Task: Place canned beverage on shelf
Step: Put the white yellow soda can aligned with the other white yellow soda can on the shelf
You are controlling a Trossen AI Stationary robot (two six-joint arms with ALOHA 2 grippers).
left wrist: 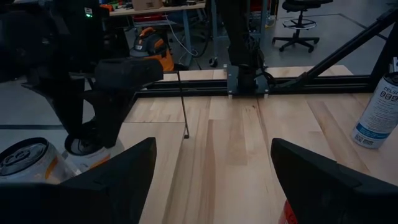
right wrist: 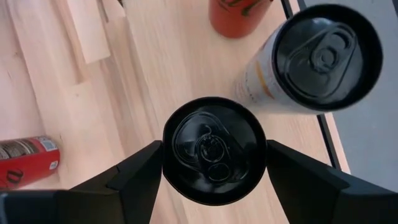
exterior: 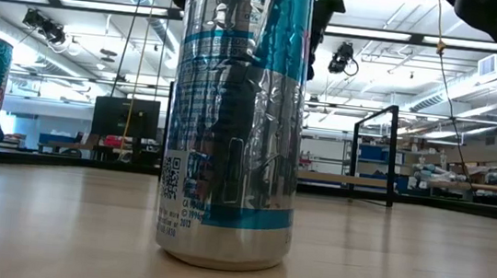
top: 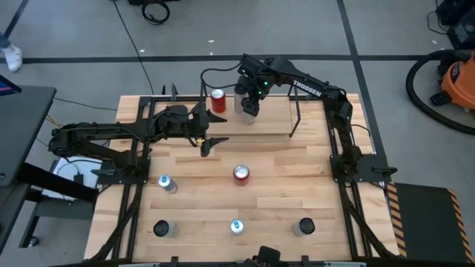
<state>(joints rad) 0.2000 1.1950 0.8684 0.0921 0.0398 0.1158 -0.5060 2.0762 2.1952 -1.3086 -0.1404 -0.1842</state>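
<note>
Orange shop vacuum (top: 454, 78) on floor, office chair (left wrist: 297, 20), monitor (exterior: 125, 117)

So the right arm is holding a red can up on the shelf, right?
Not quite. The can between the right gripper's jaws has a black top, as the right wrist view shows. The red can stands beside it on the shelf, and nothing is holding it. The rest is right: the right arm is at the shelf.

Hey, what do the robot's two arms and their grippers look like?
Both are dark, jointed arms. The right arm carries white TROSSEN lettering, a green light near its wrist, and a black cable. The left gripper and right gripper have broad, matte black wedge-shaped fingers.
</note>
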